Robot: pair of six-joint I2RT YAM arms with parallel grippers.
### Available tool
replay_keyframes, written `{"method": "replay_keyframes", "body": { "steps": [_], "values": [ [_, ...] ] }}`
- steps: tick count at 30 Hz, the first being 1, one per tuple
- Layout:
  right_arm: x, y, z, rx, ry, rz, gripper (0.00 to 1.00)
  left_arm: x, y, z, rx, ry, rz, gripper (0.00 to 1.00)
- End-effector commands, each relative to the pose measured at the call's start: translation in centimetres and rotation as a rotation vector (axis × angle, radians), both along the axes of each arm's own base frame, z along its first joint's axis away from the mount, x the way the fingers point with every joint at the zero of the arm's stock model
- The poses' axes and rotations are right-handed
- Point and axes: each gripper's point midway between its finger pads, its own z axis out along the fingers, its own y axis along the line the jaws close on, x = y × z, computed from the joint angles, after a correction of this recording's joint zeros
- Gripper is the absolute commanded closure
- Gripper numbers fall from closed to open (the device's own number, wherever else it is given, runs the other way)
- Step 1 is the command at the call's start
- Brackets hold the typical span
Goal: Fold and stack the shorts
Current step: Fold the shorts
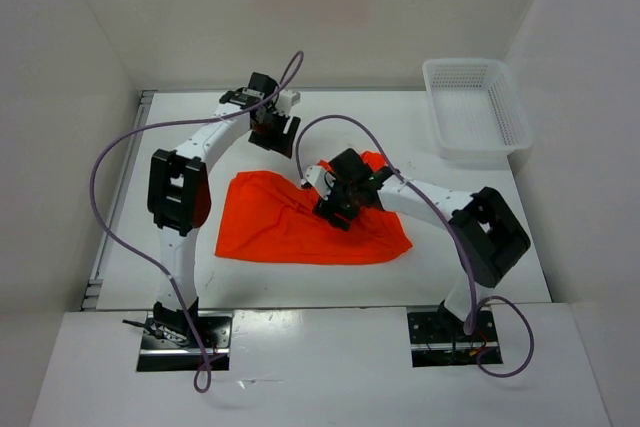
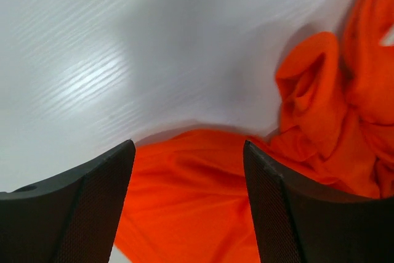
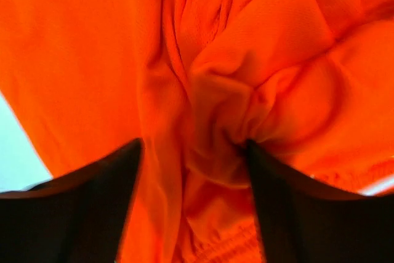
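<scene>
Shorts (image 1: 290,222) crumpled on table (image 1: 430,264); I see L end effector (image 1: 274,135) apart, R end effector (image 1: 335,209) apart astride a fabric bunch.

Both arms are built alike, the left arm (image 1: 210,139) and the right arm (image 1: 430,197): white rounded links joined by chunky black joint housings. A thin purple cable (image 1: 100,162) loops loosely along each arm, running from a dark base plate (image 1: 185,332) at the surface's near edge up to the wrist. The jaws are matte black and tapered, with finely mesh‑textured inner faces.
</scene>
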Motion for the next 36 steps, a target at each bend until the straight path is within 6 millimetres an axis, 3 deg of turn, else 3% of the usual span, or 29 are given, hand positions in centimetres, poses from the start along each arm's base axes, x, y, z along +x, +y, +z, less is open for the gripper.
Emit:
{"method": "replay_keyframes", "body": {
  "steps": [1,4,6,9,10,12,13,15,16,21,23,24,25,27,31,33,36],
  "values": [
    [0.8,1.5,6.2,0.131,-0.138,0.051,0.21,1.6,-3.8,0.7,-0.035,-0.052,-0.068,0.22],
    [1.8,2.3,12.1,0.302,-0.218,-0.017,0.12,1.6,-7.0,0.0,-0.071,-0.044,-0.132,0.19],
    [1.8,2.0,14.5,0.363,-0.245,-0.045,0.12,1.9,-9.0,-0.4,-0.085,-0.049,-0.168,0.16],
    [2.6,0.9,15.3,0.411,-0.232,-0.148,0.12,1.6,-10.6,-1.8,-0.088,-0.023,-0.198,0.14],
    [4.0,-0.5,15.5,0.423,-0.235,-0.216,0.14,1.7,-11.2,-3.0,-0.075,-0.014,-0.203,0.14],
    [6.6,-2.8,14.8,0.452,-0.199,-0.398,0.19,1.7,-10.9,-4.2,-0.052,0.015,-0.195,0.14],
    [9.7,-5.9,14.7,0.469,-0.213,-0.531,0.27,1.4,-10.7,-4.8,-0.044,0.035,-0.194,0.15],
    [12.3,-8.2,14.9,0.517,-0.192,-0.681,0.34,1.1,-11.1,-4.7,-0.069,0.045,-0.209,0.18],
    [13.5,-9.5,13.7,0.5,-0.175,-0.735,0.38,0.8,-11.6,-4.5,-0.096,0.055,-0.224,0.2],
    [16.6,-9.5,12.0,0.49,-0.146,-0.852,0.42,-0.2,-12.2,-4.7,-0.11,0.076,-0.245,0.35],
    [17.3,-9.8,9.3,0.446,-0.11,-0.901,0.49,-0.9,-12.7,-5.0,-0.116,0.092,-0.259,0.51],
    [18.1,-9.7,9.6,0.454,-0.118,-0.915,0.51,-1.2,-12.7,-5.3,-0.12,0.105,-0.262,0.6],
    [18.5,-9.5,8.0,0.432,-0.094,-0.921,0.51,-1.2,-12.7,-5.3,-0.12,0.106,-0.262,0.75],
    [19.8,-9.5,7.7,0.433,-0.098,-0.957,0.52,-1.0,-12.6,-4.2,-0.12,0.081,-0.26,0.84],
    [20.8,-11.0,4.6,0.348,-0.113,-1.039,0.41,-0.7,-12.4,-2.7,-0.115,0.047,-0.253,0.88],
    [21.1,-11.6,3.3,0.308,-0.12,-1.069,0.39,-0.3,-12.4,-1.0,-0.119,0.008,-0.25,0.88],
    [21.5,-11.6,1.8,0.293,-0.108,-1.084,0.31,-0.2,-12.3,0.3,-0.118,-0.014,-0.246,0.88]
  ]
}}
